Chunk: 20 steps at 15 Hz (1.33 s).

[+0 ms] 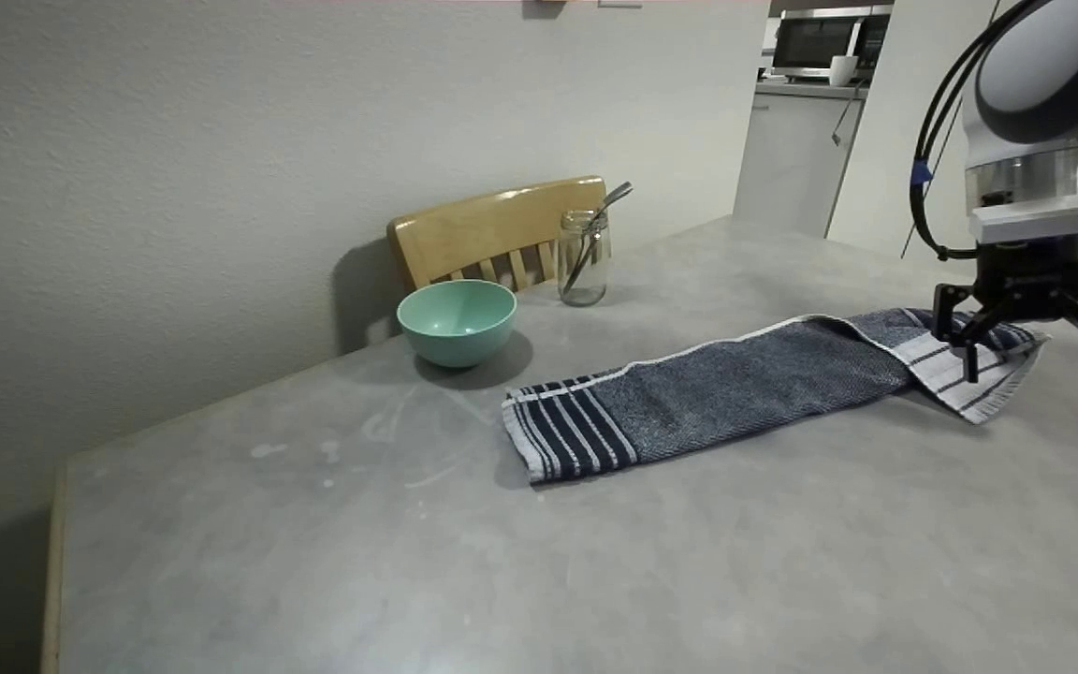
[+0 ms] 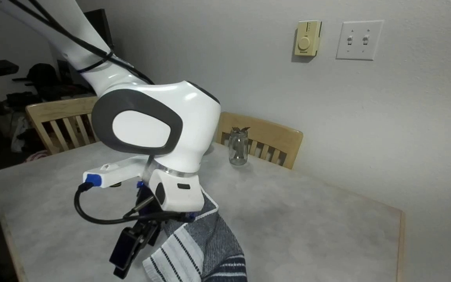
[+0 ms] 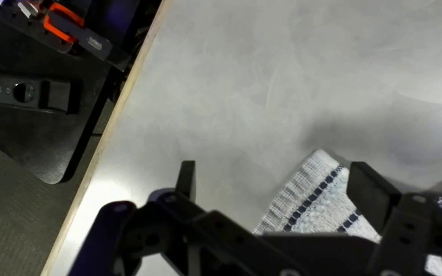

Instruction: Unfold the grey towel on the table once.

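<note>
Claw (image 1: pixel 1033 367) hangs with jaws spread wide, nothing held, over the nearer end of the towel (image 1: pixel 754 388); a pale striped corner (image 3: pixel 324 207) lies under one finger (image 3: pixel 370 191), contact not verifiable. Risk noted: closing here could catch only that corner's edge, as the gap lies partly over table (image 3: pixel 225 96), or pinch both layers and drag everything. Well apart from the claw, beyond the towel, stand the bowl (image 1: pixel 457 328) and jar (image 1: pixel 584 271); a wide sweep could knock either
</note>
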Tool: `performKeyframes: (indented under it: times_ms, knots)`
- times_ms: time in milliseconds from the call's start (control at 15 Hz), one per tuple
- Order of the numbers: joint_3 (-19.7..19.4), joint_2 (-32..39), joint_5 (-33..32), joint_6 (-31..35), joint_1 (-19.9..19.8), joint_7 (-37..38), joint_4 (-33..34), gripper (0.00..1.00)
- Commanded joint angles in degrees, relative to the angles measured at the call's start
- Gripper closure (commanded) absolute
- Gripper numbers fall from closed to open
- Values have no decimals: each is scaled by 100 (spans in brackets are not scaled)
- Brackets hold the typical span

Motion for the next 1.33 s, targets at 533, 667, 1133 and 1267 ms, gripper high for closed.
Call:
performKeyframes:
  times_ms: [533, 667, 1133, 1267]
  knots:
    - [-69, 358, -77, 619, 45, -169, -72, 0]
    - [-33, 446, -40, 629, 46, -297, -21, 0]
    - [-33, 631, -18, 1149, 108, -596, -53, 0]
    - [-67, 540, -14, 928, 150, -516, -39, 0]
